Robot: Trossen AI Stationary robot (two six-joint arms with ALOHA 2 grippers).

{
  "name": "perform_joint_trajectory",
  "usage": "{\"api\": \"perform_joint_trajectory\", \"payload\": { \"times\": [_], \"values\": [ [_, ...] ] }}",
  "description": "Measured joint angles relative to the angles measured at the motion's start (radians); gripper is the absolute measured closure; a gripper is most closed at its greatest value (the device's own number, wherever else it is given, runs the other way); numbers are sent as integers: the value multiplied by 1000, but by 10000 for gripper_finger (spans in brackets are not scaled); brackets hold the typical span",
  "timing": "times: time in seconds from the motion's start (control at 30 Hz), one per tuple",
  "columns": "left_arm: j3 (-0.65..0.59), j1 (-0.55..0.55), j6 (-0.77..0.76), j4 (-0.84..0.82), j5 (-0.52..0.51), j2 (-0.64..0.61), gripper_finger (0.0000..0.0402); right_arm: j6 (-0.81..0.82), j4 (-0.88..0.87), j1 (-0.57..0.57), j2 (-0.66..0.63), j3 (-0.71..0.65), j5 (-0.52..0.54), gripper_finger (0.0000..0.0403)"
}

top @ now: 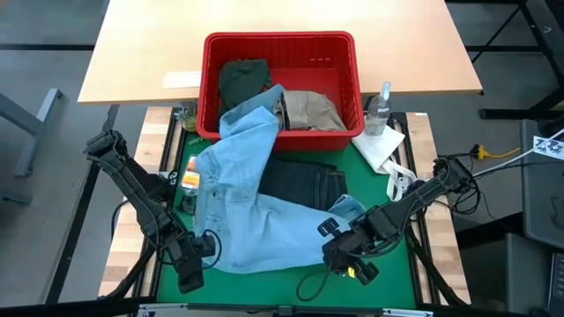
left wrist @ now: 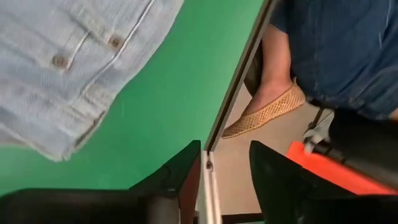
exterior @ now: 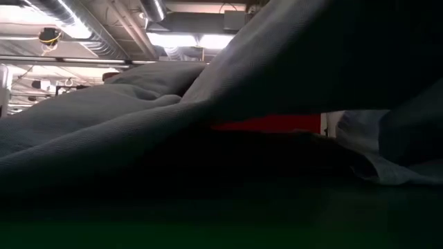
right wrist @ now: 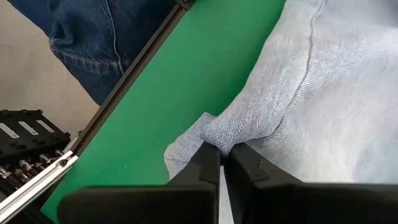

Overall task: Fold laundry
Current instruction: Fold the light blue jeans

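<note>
The light blue denim [top: 238,194] looked a soft, woven, matt cloth; the red basket [top: 280,46] glossy plastic; the green mat [right wrist: 186,93] smooth and matt

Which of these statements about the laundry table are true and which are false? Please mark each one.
1. The right gripper pinches a fold of the light blue denim. True.
2. The left gripper holds the denim. False: its fingers stand apart over the green mat edge, holding nothing.
3. The red basket is empty. False: a dark olive piece and a beige khaki piece lie in it.
4. The dark navy jeans lie on the mat, partly under the denim. True.
5. The denim hangs over the basket's front rim. True.
</note>
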Motion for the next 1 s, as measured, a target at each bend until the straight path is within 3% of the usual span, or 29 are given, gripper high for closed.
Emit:
{"api": "perform_joint_trajectory", "payload": {
  "times": [0.1, 0.23, 0.5, 0.77, 1.0],
  "values": [
    [0, 0, 125, 0, -12, 0, 267, 0, 0, 0, 0, 0, 0, 378],
    [0, 0, 252, 0, -105, 0, 274, 2, 1, 0, 0, 0, 3, 348],
    [-1, 34, 285, -53, -294, 0, 289, 2, -6, -5, 0, 0, 67, 267],
    [-1, 118, 320, -114, -309, 0, 303, 2, -177, -98, -2, 45, 3, 249],
    [-1, 183, 432, -111, -309, -1, 311, -38, -344, -201, -3, 56, 161, 249]
  ]
}}
